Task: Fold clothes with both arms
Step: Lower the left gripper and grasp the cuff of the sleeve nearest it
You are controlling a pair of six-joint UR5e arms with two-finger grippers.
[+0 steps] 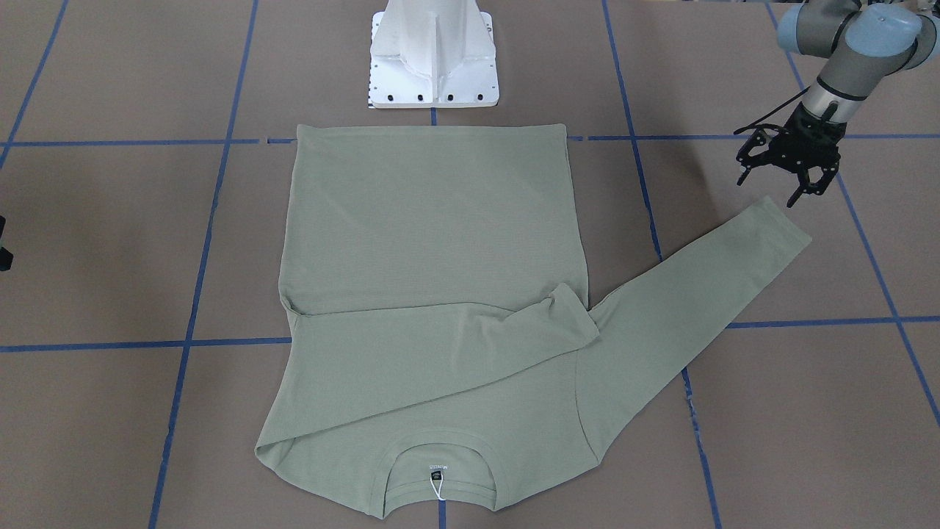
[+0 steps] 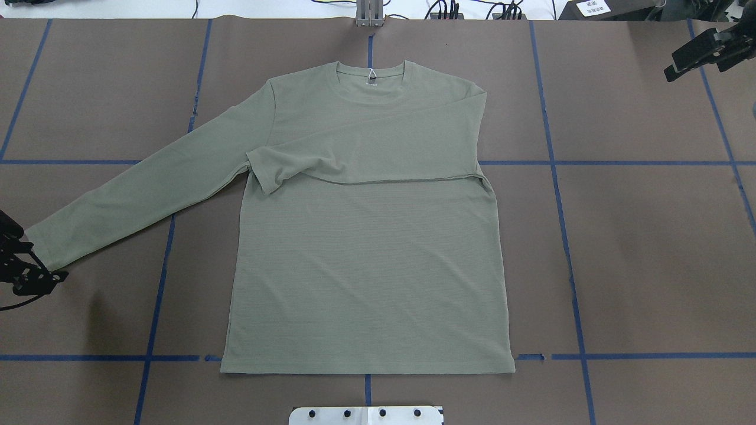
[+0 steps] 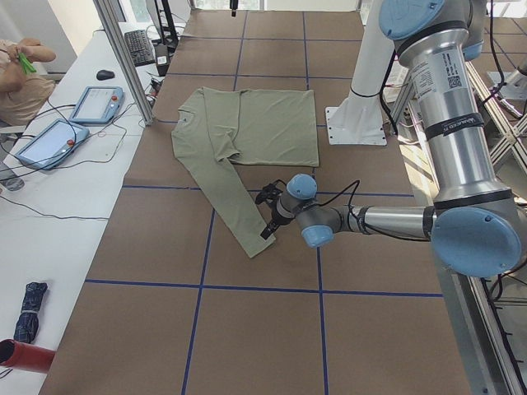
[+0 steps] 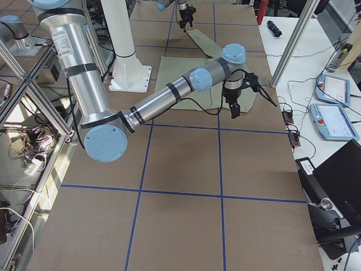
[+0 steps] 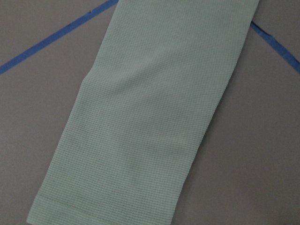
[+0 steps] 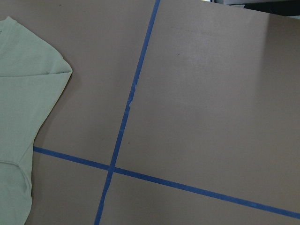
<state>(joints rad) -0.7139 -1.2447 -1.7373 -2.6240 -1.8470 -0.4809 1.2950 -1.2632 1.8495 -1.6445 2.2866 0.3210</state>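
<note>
The pale sage-green shirt [image 2: 366, 265] lies flat on the brown table, collar [image 2: 371, 88] at the far side from the robot. One sleeve is folded across the chest [image 2: 354, 153]. The other sleeve stretches out diagonally, and its cuff [image 1: 778, 220] lies just under my left gripper [image 1: 778, 187]. That gripper hangs open, holding nothing; its wrist view shows the sleeve [image 5: 150, 117] directly below. My right gripper [image 2: 703, 53] hovers open and empty past the shirt's far right shoulder, over bare table. Its wrist view catches only the shirt's shoulder edge [image 6: 23, 93].
The white pedestal base [image 1: 433, 66] stands by the shirt's hem. Blue tape lines [image 2: 555, 162] grid the table. Beyond the table's far edge stands a white bench with tablets [image 3: 90, 103] and cables, where a person [image 3: 16, 74] sits.
</note>
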